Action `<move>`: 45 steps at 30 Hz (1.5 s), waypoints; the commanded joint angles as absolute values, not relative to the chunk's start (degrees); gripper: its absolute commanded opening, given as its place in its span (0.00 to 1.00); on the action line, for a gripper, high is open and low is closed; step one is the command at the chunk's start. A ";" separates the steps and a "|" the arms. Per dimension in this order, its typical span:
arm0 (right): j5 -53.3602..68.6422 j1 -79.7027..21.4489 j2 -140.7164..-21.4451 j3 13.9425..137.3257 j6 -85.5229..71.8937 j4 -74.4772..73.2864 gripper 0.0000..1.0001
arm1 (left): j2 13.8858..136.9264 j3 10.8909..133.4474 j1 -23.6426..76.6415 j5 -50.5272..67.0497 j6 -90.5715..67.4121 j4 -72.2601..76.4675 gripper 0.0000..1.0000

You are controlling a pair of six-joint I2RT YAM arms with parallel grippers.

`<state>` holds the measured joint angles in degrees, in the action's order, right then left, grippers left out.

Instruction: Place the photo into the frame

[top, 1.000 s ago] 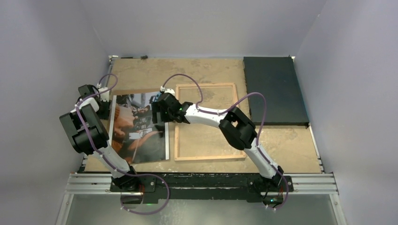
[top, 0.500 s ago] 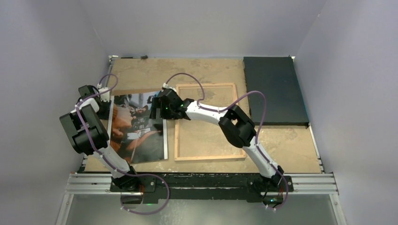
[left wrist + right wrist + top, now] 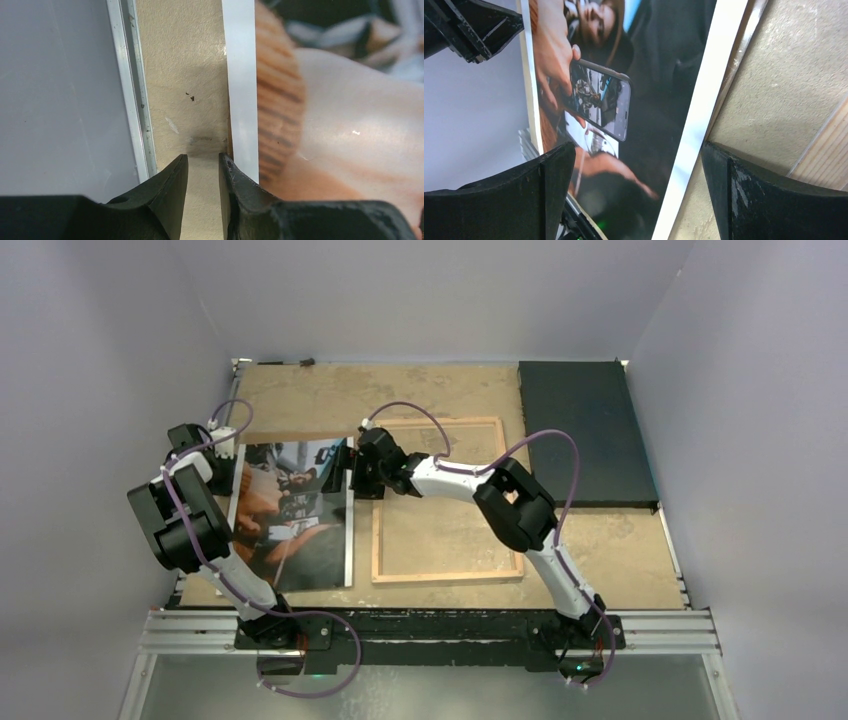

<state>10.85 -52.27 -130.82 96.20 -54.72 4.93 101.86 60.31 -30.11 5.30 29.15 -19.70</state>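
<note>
From above we see the photo (image 3: 295,520) lying flat on the left half of the table (image 3: 320,390), towards the near edge. The frame (image 3: 440,535) lies just beside it on the right, wood side up, with a thin strip of table between them, so the photo is not in the frame. That view hides the left jaws under the wrist, but not the right ones. Our left wrist camera fills this in: the left gripper (image 3: 203,159) sits low at the photo's left edge, its jaws drawn close but not clenched, and only bare table shows in the narrow slit between them. One finger (image 3: 240,195) overlaps the photo's white border, though we cannot tell whether it touches. The metal edging (image 3: 132,85) of the table runs just beside. Our right wrist camera shows the right gripper (image 3: 638,147) spread wide and grasping nothing, straddling the photo's right border, with the frame's wood in the corner; the photo's lower end is cut off there. Farthest off, seen only from above, the black mat (image 3: 580,430) lies at the far right corner
</note>
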 commanded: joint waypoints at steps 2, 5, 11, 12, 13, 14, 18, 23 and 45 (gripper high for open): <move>17.98 -53.68 -125.07 95.81 -58.09 13.87 0.96 | 104.67 56.28 -29.36 10.67 27.76 -25.40 0.27; 18.06 -53.69 -124.10 94.65 -58.42 14.40 0.96 | 104.43 56.00 -29.40 10.96 27.66 -25.57 0.26; 18.12 -53.55 -122.71 93.35 -57.98 14.77 0.96 | 104.21 56.05 -29.36 11.55 27.48 -25.84 0.25; 18.47 -53.51 -122.83 93.12 -58.17 15.32 0.96 | 104.23 56.03 -29.36 11.64 27.51 -25.91 0.25; 18.65 -53.52 -122.91 93.08 -58.36 15.49 0.96 | 104.35 56.12 -29.36 11.73 27.39 -26.05 0.25; 19.04 -53.50 -123.02 93.03 -58.49 15.82 0.95 | 104.41 56.20 -29.40 11.94 27.38 -26.24 0.25; 23.58 -53.37 -123.20 90.33 -60.53 22.99 0.95 | 104.37 56.29 -29.36 12.51 27.33 -26.67 0.24; 29.21 -53.09 -126.88 89.19 -65.64 36.86 0.95 | 104.83 56.41 -29.40 13.05 27.09 -27.00 0.24; 32.56 -51.72 -123.78 81.04 -69.91 50.67 0.86 | 104.29 57.28 -29.46 14.50 26.53 -28.83 0.20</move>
<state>31.09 -52.62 -129.97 83.53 -69.47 43.44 101.71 59.53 -30.44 9.52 29.04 -18.74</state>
